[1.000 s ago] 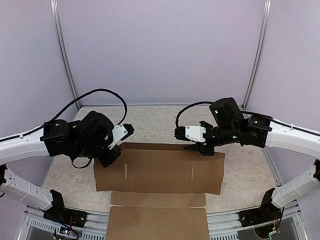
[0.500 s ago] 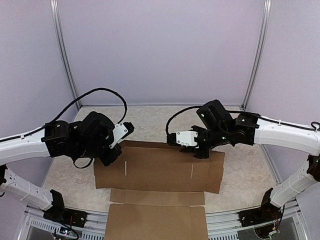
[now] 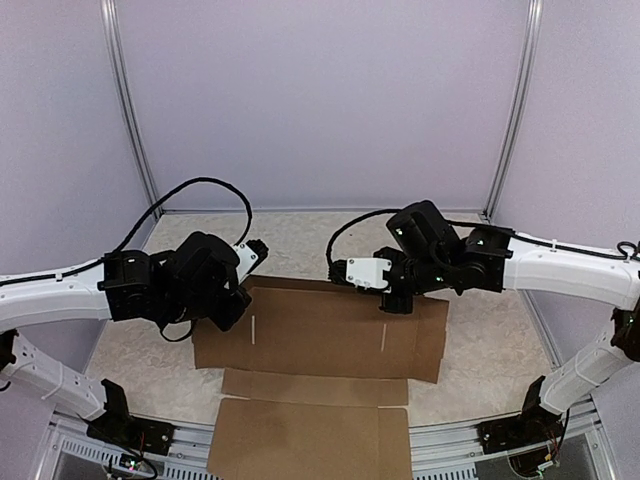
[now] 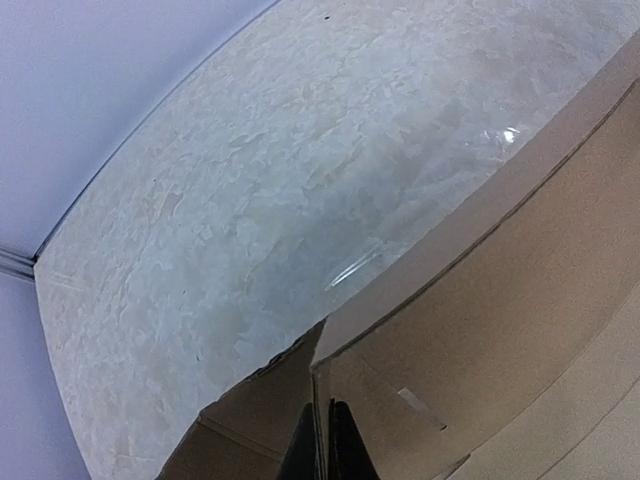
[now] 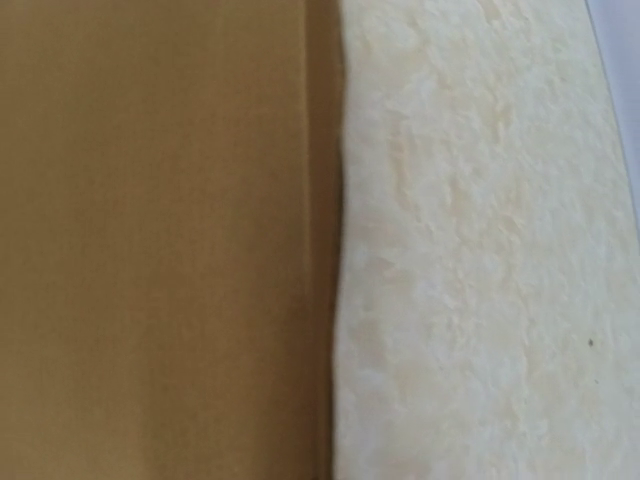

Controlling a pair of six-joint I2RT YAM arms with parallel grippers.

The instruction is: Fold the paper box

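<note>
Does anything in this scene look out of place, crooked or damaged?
Yes, mildly. The paper box lies slightly askew on the table, and its nearest panel juts out past the table's near edge instead of resting fully on it. No tear or other damage shows.

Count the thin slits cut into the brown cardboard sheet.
2. A left slit near the paper box's left end, a right slit toward its right end. Others may be hidden from view.

paper box [image 3: 320, 340] is showing matt, smooth brown cardboard | surface [image 3: 300, 238] is looking mottled cream, stone-like, faintly glossy | arm casings [image 3: 570, 265] are looking smooth white-and-black plastic
</note>
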